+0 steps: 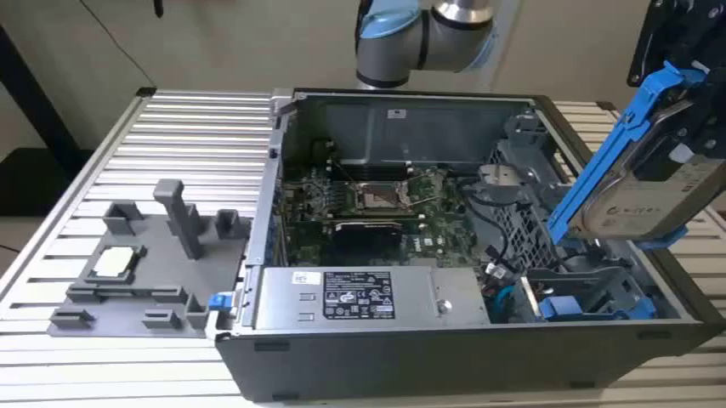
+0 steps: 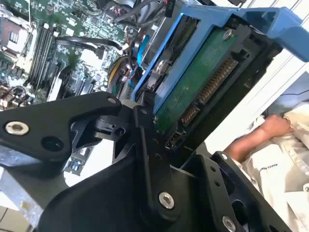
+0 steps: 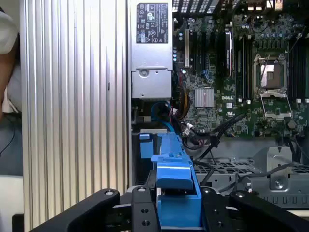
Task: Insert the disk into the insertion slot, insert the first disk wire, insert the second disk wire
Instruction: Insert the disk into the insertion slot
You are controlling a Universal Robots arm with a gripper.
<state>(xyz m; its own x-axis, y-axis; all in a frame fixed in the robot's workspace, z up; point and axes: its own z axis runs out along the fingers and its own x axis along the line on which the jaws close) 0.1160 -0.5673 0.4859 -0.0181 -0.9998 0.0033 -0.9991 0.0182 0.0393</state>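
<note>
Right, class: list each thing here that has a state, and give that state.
disk: gripped, tilted over the case, not inserted.
end effector: shut on the disk.
computer case: open, insides exposed.
disk connectors: bare, no wires attached.

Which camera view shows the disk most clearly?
The exterior view: the disk hangs tilted over the open case, its silver face, label and blue frame visible. The second wrist view shows its green board and connectors. The first wrist view shows the blue frame edge-on, gripped by the pincer.
</note>
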